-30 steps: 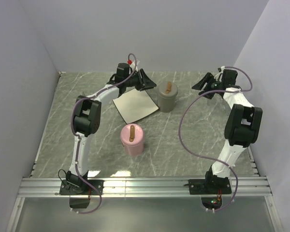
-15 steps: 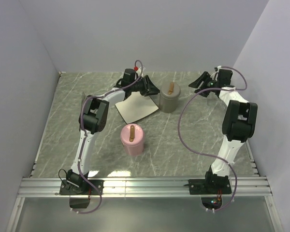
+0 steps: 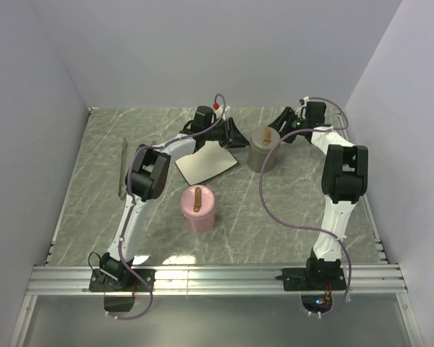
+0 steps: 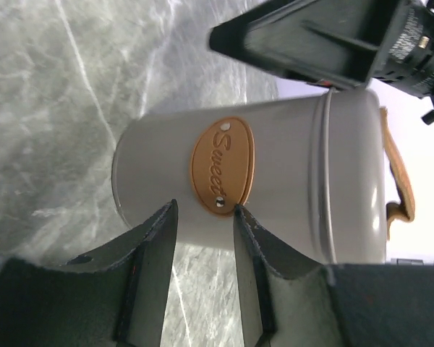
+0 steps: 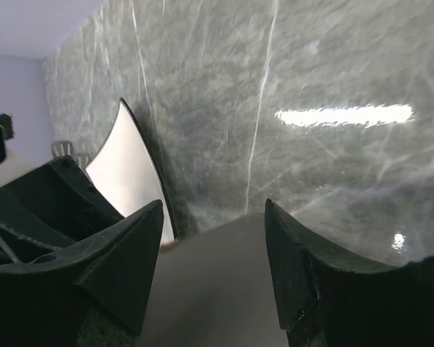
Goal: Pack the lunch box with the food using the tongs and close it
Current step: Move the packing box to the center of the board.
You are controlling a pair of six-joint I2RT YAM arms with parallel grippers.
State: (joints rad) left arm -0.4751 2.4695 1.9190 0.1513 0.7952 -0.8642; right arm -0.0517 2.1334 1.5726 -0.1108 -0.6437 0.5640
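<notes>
The lunch box [image 3: 261,153] is a grey lidded canister with a wooden handle [image 4: 399,173], standing at the table's back middle. Its side with the brown "Sweet" label [image 4: 223,165] fills the left wrist view. My left gripper [image 3: 233,134] is at its left side, open, with its fingertips [image 4: 161,217] just short of the wall and nothing between them. My right gripper [image 3: 281,124] is at the canister's back right, open, and the grey body [image 5: 210,289] shows between its fingers. The tongs [image 3: 121,168] lie at the far left. No food is visible.
A white square plate [image 3: 205,162] lies left of the lunch box, under my left arm, with its edge [image 5: 126,170] in the right wrist view. A pink lidded canister [image 3: 197,208] stands nearer the front. Walls close in the table on three sides.
Both arms have swung inward toward the grey lunch box, the left gripper moving right and the right gripper moving left. The right jaws have narrowed slightly.
</notes>
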